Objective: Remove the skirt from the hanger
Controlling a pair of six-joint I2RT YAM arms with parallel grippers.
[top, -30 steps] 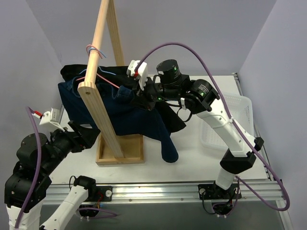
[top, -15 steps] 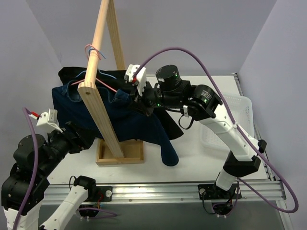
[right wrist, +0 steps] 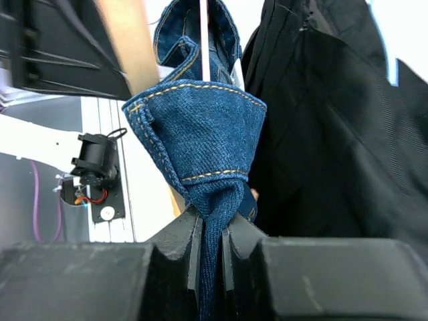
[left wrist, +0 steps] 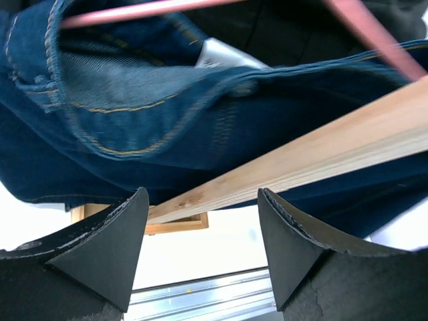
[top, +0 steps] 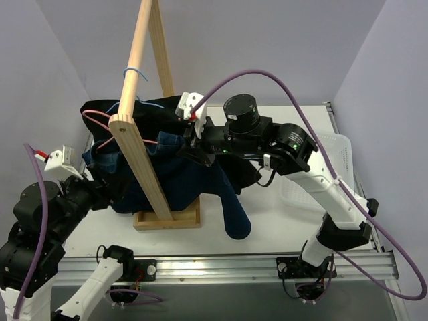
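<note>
A dark blue denim skirt point(top: 194, 184) is held up by my right gripper, its thin pink hanger point(left wrist: 374, 37) unhooked from the wooden rack point(top: 137, 134). My right gripper point(top: 192, 137) is up beside the rack's sloping bar. In the right wrist view it point(right wrist: 210, 224) is shut on a bunched fold of the skirt's point(right wrist: 194, 127) waistband. My left gripper point(left wrist: 204, 200) stands open under the skirt point(left wrist: 134, 107) and the wooden bar point(left wrist: 321, 157), with nothing between its fingers. From above it point(top: 100, 190) sits low on the left, partly in front of the cloth.
A black garment point(top: 100, 105) hangs on the rack behind the skirt, close on the right in the right wrist view point(right wrist: 334, 134). A blue hanger hook point(top: 134, 70) loops over the bar. The rack's wooden base point(top: 167, 219) rests on the table. A white basket point(top: 321, 177) stands at the right.
The right gripper has moved left with the waistband. The skirt has slid down and bunched lower left, and the hanger has swung left. The left arm has risen slightly.
</note>
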